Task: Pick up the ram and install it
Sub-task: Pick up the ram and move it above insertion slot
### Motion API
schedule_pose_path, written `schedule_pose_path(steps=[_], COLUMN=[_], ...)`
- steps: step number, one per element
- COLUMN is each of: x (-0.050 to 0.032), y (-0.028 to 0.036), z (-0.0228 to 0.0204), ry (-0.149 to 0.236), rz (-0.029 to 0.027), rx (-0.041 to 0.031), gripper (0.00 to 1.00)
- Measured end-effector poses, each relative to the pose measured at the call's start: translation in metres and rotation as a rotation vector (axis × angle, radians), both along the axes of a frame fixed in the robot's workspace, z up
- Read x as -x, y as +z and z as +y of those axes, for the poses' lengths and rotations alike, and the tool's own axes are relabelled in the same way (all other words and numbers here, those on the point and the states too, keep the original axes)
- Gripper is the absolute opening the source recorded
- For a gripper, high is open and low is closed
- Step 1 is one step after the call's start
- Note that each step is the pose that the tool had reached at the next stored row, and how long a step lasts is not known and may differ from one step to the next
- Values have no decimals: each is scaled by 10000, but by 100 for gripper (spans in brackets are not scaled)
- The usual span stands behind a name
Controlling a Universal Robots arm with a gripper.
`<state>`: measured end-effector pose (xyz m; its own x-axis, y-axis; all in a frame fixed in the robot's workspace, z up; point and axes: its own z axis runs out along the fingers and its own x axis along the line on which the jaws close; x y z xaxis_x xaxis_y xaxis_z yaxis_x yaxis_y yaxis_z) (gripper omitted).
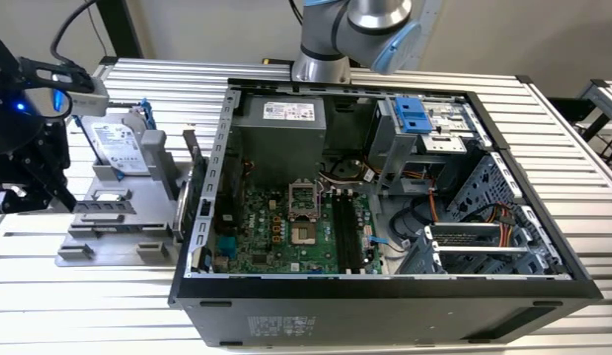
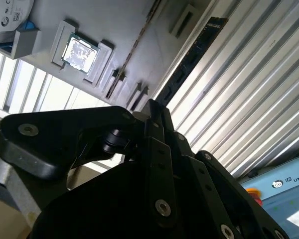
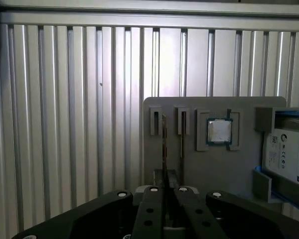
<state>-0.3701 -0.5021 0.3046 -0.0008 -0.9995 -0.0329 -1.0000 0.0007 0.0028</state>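
A ribbed aluminium table (image 1: 89, 303) carries an open computer case (image 1: 385, 318), its motherboard (image 1: 286, 229) bare to the room. Toward the exterior view's left sits a grey parts holder (image 1: 119, 238) with a hard drive (image 1: 119, 148) propped in it. The gripper (image 3: 168, 187) hangs over that holder, its fingers drawn together. The ram (image 2: 192, 52) is held between the fingertips, above the holder. In the second wrist view it sticks out past the fingertips (image 2: 152, 112). A processor chip (image 3: 219, 132) rests in a pocket nearby.
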Motion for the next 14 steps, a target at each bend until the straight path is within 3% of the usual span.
schedule_pose_path(steps=[14], x=[0], y=[224], z=[0], ry=[0], rz=[0], rx=[0], gripper=[0])
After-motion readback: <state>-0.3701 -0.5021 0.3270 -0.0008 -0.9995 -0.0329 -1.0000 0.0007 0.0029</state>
